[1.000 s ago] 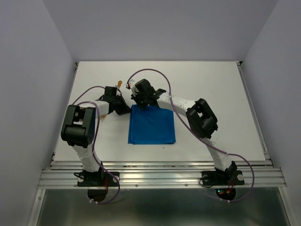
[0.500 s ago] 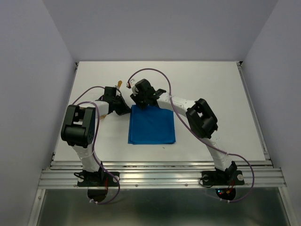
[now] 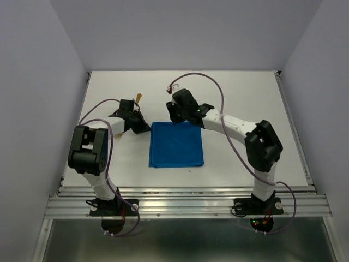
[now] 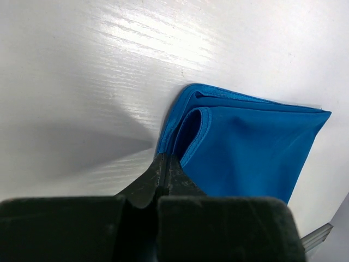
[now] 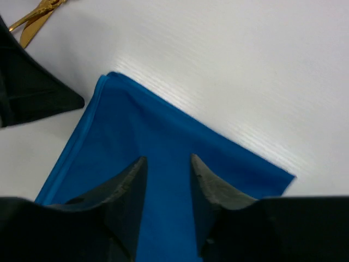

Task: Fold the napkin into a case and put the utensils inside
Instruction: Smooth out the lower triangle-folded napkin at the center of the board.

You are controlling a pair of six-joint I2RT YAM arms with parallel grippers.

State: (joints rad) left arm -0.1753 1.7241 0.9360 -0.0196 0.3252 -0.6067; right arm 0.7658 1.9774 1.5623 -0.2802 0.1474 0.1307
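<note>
Right claw (image 5: 168,159) slid rightward, parted over far edge of napkin (image 3: 176,144).

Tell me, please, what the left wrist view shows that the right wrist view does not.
Only the left wrist view: the curled layers at the corner of the napkin, up close. Only the right wrist view: the right claw open over the napkin, and a golden utensil at top left. Both: the left claw, shut, and the blue napkin on the white table.
</note>
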